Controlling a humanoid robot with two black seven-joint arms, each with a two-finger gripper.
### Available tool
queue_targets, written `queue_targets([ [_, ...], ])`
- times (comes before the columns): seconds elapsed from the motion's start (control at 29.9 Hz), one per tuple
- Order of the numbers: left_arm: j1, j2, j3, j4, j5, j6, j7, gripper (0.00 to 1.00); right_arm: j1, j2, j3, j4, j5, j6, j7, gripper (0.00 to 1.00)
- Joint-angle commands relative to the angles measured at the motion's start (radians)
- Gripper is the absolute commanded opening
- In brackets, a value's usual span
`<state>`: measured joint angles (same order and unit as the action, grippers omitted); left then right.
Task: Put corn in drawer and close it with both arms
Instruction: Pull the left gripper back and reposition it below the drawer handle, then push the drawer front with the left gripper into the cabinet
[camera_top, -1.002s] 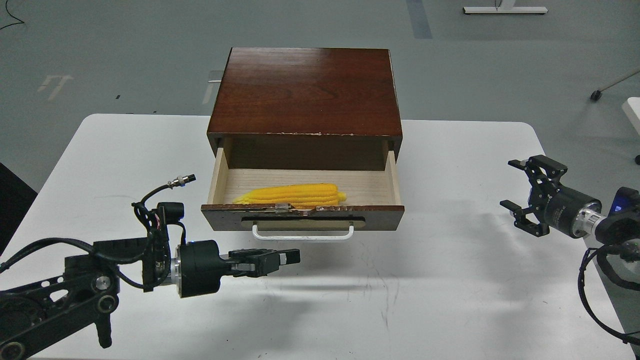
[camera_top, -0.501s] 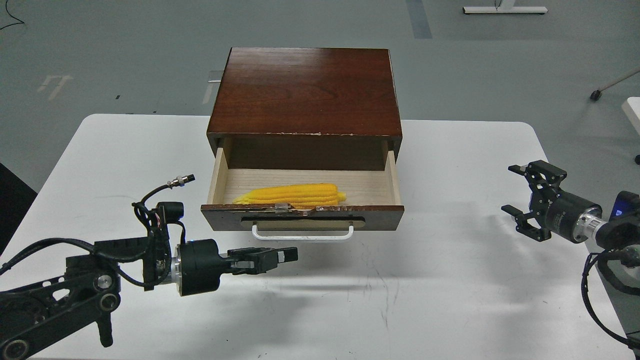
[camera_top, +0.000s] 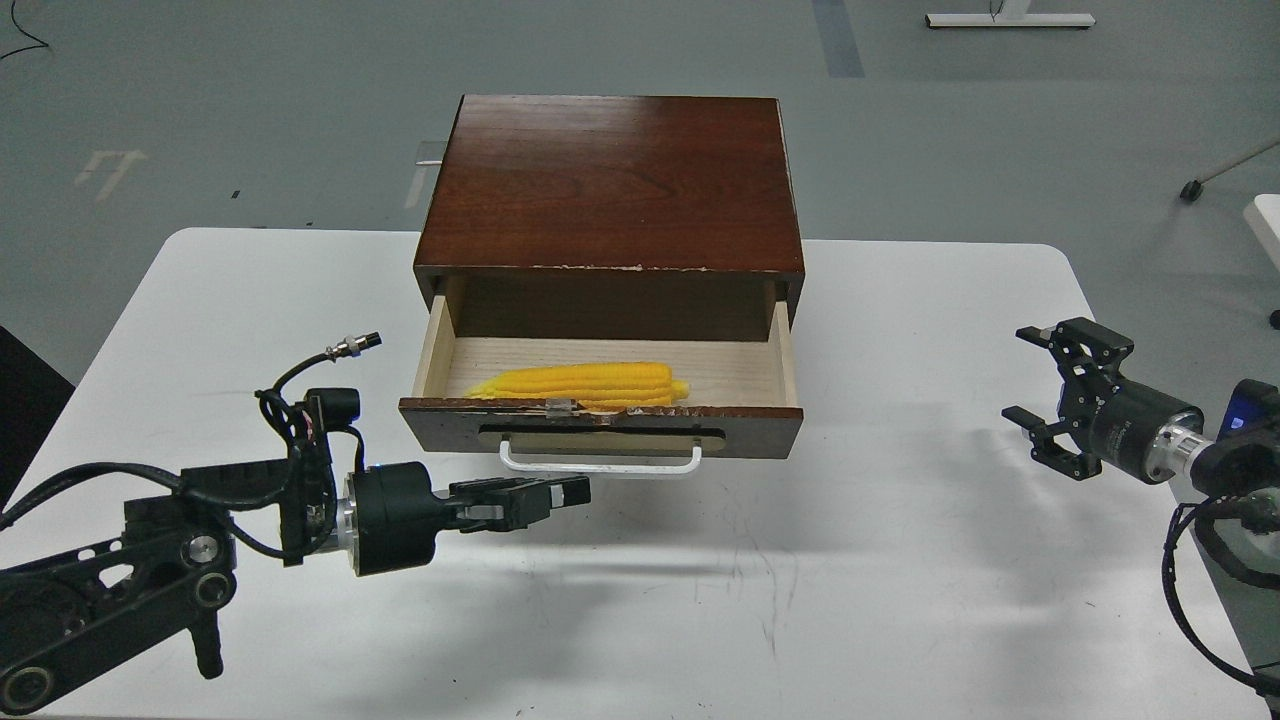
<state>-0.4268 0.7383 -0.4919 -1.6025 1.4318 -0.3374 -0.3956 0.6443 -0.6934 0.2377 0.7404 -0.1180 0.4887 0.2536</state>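
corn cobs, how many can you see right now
1. The corn lies lengthwise in the open drawer, just behind its front panel. The closed part of the cabinet could hide more.

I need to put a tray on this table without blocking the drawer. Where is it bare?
Bare tabletop lies between the drawer front and the right end effector, and along the near edge. Another patch sits left of the cabinet. It is crowded by the handle, where the left end effector hovers.
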Motion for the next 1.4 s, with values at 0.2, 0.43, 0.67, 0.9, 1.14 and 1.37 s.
queue_targets([
  [0.2, -0.003, -0.023, -0.001, 0.022, 0.002, -0.002, 0.003, 0.00, 0.000, 0.000, 0.000, -0.001, 0.000, 0.000, 0.013, 0.97],
  [0.43, -0.055, -0.039, -0.004, 0.044, -0.001, -0.006, 0.000, 0.00, -0.002, 0.000, 0.000, -0.001, -0.015, 0.000, 0.013, 0.96],
  [0.67, -0.075, -0.068, -0.001, 0.076, 0.001, -0.008, 0.001, 0.00, -0.003, 0.000, -0.001, -0.001, -0.022, 0.000, 0.023, 0.96],
  [0.9, -0.081, -0.111, 0.003, 0.108, 0.001, -0.006, 0.001, 0.00, -0.011, 0.000, -0.001, -0.001, -0.023, 0.000, 0.023, 0.96],
  [1.14, -0.105, -0.115, -0.002, 0.128, -0.001, -0.006, 0.001, 0.00, -0.015, -0.001, -0.001, -0.001, -0.023, 0.000, 0.027, 0.96],
  [1.37, -0.128, -0.115, -0.005, 0.144, -0.001, -0.008, 0.001, 0.00, -0.021, -0.001, -0.001, -0.001, -0.025, 0.000, 0.027, 0.96],
])
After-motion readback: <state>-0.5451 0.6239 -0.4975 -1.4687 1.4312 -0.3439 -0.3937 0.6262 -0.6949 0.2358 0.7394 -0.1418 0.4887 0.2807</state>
